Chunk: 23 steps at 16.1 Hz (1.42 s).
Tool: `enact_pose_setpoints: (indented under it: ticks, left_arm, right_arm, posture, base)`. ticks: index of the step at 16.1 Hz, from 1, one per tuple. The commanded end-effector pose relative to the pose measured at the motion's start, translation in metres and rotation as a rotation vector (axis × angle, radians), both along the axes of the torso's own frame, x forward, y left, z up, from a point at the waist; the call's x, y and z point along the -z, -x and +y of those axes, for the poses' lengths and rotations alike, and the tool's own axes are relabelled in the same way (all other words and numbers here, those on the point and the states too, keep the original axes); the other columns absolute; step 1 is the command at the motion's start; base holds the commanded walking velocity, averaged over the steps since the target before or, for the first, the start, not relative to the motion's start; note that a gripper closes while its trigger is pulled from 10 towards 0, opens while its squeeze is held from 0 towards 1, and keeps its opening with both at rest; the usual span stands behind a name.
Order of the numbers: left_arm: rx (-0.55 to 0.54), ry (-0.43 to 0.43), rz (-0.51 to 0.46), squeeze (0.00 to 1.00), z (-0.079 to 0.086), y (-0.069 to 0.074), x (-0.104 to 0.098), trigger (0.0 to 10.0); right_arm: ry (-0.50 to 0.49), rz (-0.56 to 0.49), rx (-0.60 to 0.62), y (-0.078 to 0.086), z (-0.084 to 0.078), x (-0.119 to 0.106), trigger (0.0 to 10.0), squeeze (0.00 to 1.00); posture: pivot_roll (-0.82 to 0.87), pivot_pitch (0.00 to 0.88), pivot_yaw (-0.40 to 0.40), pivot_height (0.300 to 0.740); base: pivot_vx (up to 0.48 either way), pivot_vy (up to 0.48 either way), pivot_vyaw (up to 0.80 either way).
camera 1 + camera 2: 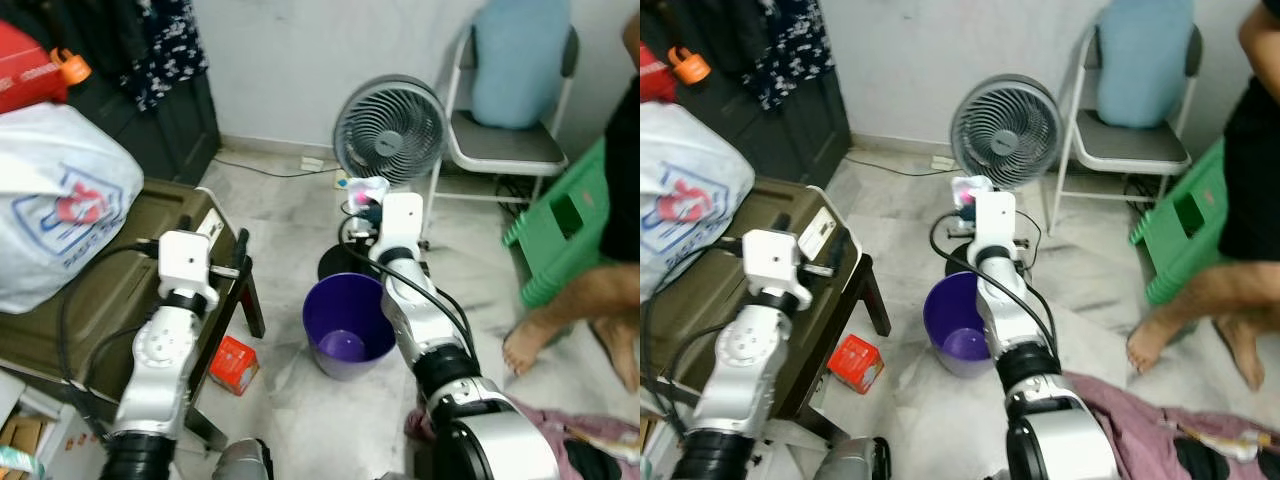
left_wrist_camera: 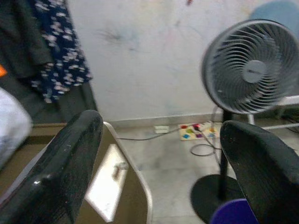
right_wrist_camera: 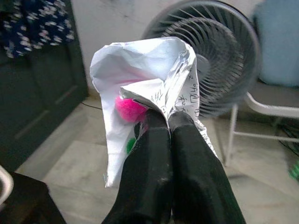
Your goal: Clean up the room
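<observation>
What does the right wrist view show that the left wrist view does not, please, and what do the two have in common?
The right wrist view alone shows the right tool shut on a crumpled paper wrapper with pink inside, plus part of a chair.

The left wrist view alone shows the open left tool, the olive case beside it, the purple bin's rim, and a colourful power strip by the wall.

Both show the grey fan, the dark patterned cloth hanging at the side, and the pale tiled floor.
</observation>
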<state>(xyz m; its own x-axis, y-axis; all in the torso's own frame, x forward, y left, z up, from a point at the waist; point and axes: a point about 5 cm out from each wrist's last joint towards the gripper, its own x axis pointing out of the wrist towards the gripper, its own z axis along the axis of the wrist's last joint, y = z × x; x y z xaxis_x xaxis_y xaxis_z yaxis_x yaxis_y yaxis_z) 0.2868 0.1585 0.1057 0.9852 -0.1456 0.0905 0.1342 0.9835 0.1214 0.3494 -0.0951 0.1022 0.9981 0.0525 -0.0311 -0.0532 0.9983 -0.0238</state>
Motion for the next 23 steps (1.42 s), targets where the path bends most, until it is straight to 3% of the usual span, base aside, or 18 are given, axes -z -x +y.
enact_pose_setpoints:
  ticks: [1,4,11,23]
  left_arm:
    - [0.018,-0.001,-0.001,0.00,-0.004,-0.004,-0.001,10.0]
    - [0.060,0.002,-0.002,0.00,-0.010,-0.008,-0.003,10.0]
    - [0.061,0.030,0.009,0.00,-0.008,-0.005,-0.002,10.0]
    - [0.082,0.031,0.003,0.00,-0.010,-0.010,-0.004,10.0]
  right_arm:
    - [-0.004,-0.030,0.014,-0.001,-0.002,-0.006,10.0,0.00]
    - [-0.003,-0.029,0.038,0.001,-0.008,-0.004,10.0,0.00]
    - [0.002,-0.024,0.006,0.000,0.002,-0.005,10.0,0.00]
    - [0.003,-0.038,0.012,-0.002,0.002,-0.008,10.0,0.00]
  posture:
    - [0.01,0.053,0.047,0.740]
    - [0.00,0.058,0.058,0.740]
    - [0.03,0.057,0.048,0.740]
    - [0.03,0.060,0.062,0.740]
  base:
    - [0.000,0.000,0.00]
    - [0.000,0.000,0.00]
    - [0.000,0.000,0.19]
    - [0.127,0.000,0.27]
